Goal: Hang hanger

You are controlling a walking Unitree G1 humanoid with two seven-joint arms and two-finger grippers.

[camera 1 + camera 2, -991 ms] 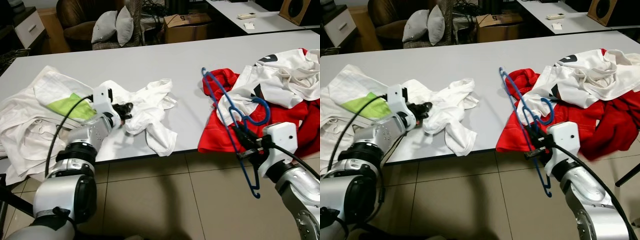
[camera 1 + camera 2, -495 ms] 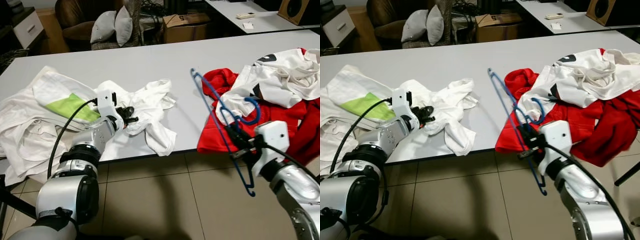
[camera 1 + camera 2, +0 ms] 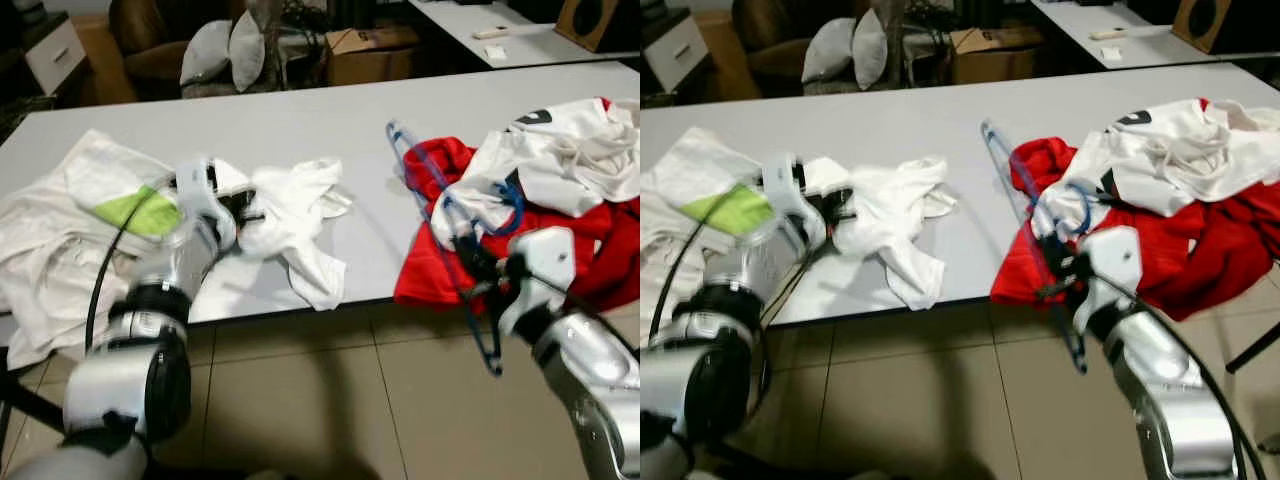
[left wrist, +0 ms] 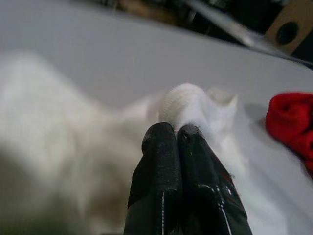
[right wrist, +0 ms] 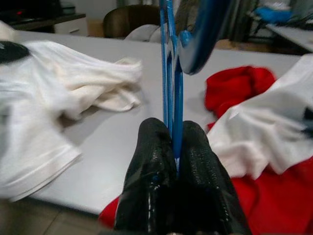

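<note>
A blue plastic hanger (image 3: 418, 170) slants from above the table's edge down toward the floor. My right gripper (image 3: 478, 262) is shut on it near its middle; in the right wrist view the fingers (image 5: 156, 161) pinch the blue bars (image 5: 172, 88). A crumpled white shirt (image 3: 295, 215) lies near the front of the grey table (image 3: 300, 120). My left gripper (image 3: 243, 210) is shut on a fold of that shirt; the left wrist view shows white cloth (image 4: 188, 105) bunched at the closed fingertips (image 4: 159, 142).
A red garment (image 3: 430, 270) hangs over the table's front edge beside the hanger, with a red-and-white pile (image 3: 570, 160) behind it. White clothes with a green patch (image 3: 70, 210) lie at the left. Behind the table are cushions (image 3: 215, 50), a cardboard box (image 3: 375, 45) and another table (image 3: 520, 40).
My left gripper has risen a little with the shirt fold. The right gripper has lifted the hanger slightly toward the table. The head views are now blurred.
</note>
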